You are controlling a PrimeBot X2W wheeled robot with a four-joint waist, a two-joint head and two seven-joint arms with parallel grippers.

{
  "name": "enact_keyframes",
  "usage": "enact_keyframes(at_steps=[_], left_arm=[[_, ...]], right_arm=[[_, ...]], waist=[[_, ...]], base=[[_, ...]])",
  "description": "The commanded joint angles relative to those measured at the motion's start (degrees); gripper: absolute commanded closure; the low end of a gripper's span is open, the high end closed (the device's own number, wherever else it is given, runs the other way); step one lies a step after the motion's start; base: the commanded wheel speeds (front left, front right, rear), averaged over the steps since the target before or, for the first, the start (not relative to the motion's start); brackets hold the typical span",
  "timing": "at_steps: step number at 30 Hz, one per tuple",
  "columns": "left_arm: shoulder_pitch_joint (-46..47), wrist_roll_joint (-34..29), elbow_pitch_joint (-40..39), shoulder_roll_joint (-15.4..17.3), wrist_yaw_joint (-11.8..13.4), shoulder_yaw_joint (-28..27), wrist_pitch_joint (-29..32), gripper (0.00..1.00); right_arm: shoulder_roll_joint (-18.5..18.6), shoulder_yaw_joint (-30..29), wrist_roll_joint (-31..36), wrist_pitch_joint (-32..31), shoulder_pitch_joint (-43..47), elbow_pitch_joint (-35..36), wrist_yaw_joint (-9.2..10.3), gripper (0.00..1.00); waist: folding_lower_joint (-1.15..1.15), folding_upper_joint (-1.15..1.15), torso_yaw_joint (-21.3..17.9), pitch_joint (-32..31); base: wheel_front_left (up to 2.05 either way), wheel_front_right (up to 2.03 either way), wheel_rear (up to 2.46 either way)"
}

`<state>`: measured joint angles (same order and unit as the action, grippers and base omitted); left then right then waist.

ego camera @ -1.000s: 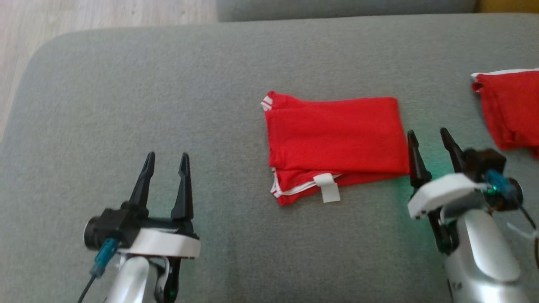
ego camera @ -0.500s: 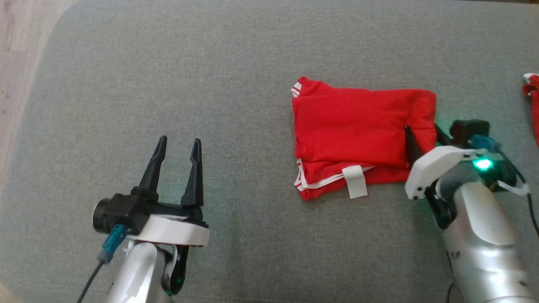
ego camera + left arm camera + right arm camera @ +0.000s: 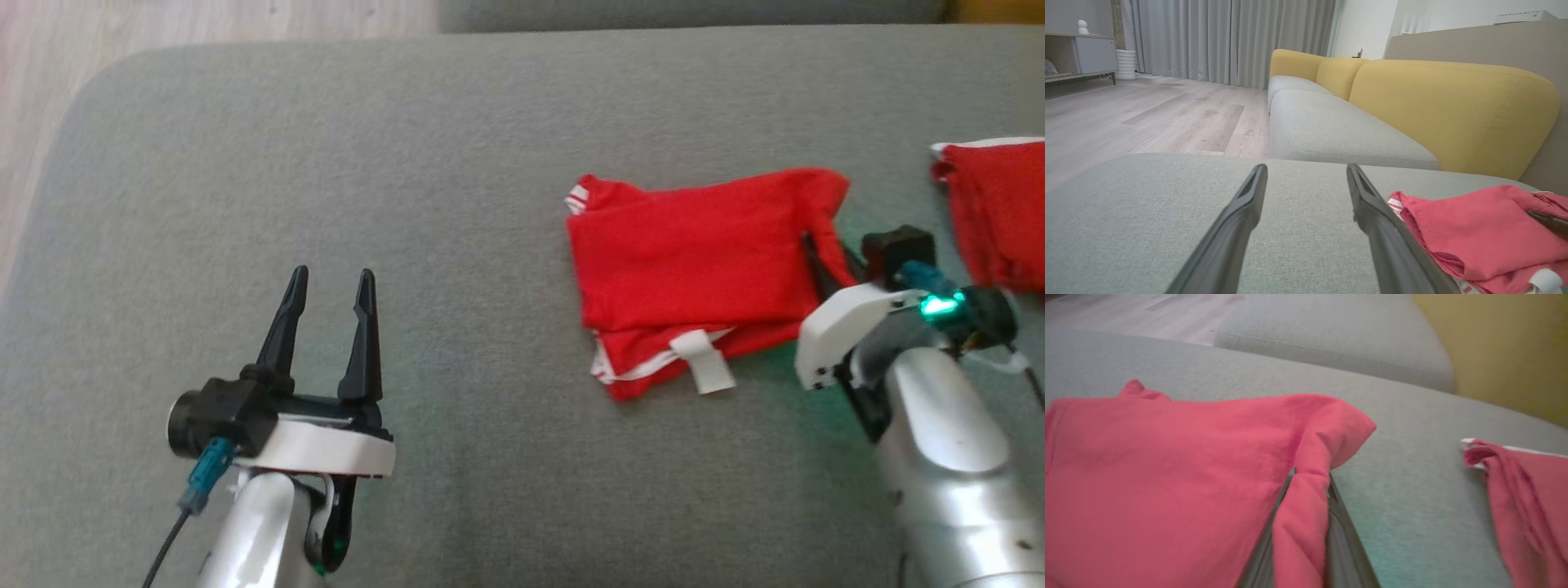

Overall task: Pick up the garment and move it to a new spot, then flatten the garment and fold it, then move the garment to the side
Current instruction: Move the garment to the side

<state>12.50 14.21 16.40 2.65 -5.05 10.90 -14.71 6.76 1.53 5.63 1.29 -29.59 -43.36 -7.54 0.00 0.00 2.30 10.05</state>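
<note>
Garment edge inside right claw

Head: looked down over the cushion.
Left wrist: sat low, faced the sofa.
Right wrist: hung close on the garment, shared by all.

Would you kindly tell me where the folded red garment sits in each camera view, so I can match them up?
Head view: folded red garment right of centre on the grey cushion.
Left wrist view: garment in the lower right corner.
Right wrist view: garment across left and centre, edge pinched in the right tool.
Shared landmark: the grey cushion beneath it in all three.
</note>
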Motion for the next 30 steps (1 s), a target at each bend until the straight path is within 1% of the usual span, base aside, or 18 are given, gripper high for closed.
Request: enact_keyframes(at_steps=[1,4,11,14,18,19,21,24,27,30], left_arm=[[0.82,0.03,-1.55,0.22,0.22,-2.27,-0.29,0.0],[0.46,-0.01,-1.6,0.22,0.26,-2.6,-0.29,0.0],[0.48,-0.44,-2.29,0.22,0.09,-3.52,-0.29,0.0],[0.78,-0.73,-2.51,0.22,-0.16,-3.66,-0.29,0.0],[1.43,-0.96,-2.67,0.22,-0.47,-3.49,-0.29,0.0],[1.43,-0.96,-2.67,0.22,-0.47,-3.49,-0.29,0.0],[1.78,-1.42,-2.96,0.24,-0.6,-3.84,-0.29,0.0],[2.46,-2.03,-3.45,0.36,-0.84,-4.54,-0.29,0.0],[3.16,-2.49,-4.04,0.45,-1.07,-5.1,-0.29,0.0],[3.86,-2.91,-4.51,0.52,-1.27,-5.42,-0.29,0.0]], right_arm=[[1.31,1.54,-0.02,0.96,-0.43,2.54,0.05,1.0],[4.46,2.97,-0.45,1.04,-1.17,4.07,0.05,1.0],[15.07,5.7,-0.89,-1.25,-3.73,6.81,0.05,1.0],[19.62,5.75,-1.32,-1.94,-5.43,6.81,0.05,1.0],[26.04,5.79,0.21,-1.41,-7.49,5.22,0.05,1.0],[26.04,5.79,0.21,-1.41,-7.49,5.22,0.05,1.0],[28.07,4.93,0.36,-1.61,-8.53,3.42,0.05,1.0],[29.76,3.3,0.5,-1.62,-9.92,0.68,0.05,1.0],[30.42,1.29,1.21,-1.03,-11.52,-1.46,0.05,1.0],[30.18,-1.01,2.01,-0.19,-13.14,-2.89,0.05,1.0]], waist=[[0.0,0.0,-1.19,-1.02],[0.0,0.0,-2.15,-1.43],[0.0,0.0,-3.66,-0.68],[0.0,0.0,-3.94,0.25],[0.0,0.0,-4.0,1.71],[0.0,0.0,-4.0,1.71],[0.0,0.0,-4.08,2.63],[0.0,0.0,-4.15,4.2],[0.0,0.0,-4.31,5.87],[0.0,0.0,-4.6,7.49]], base=[[0.0,0.0,0.0],[0.0,0.0,0.0],[0.0,0.0,0.0],[0.0,0.0,0.0],[0.0,0.0,0.0],[0.0,0.0,0.0],[0.0,0.0,0.0],[0.0,0.0,0.0],[0.0,0.0,0.0],[0.0,0.0,0.0]])
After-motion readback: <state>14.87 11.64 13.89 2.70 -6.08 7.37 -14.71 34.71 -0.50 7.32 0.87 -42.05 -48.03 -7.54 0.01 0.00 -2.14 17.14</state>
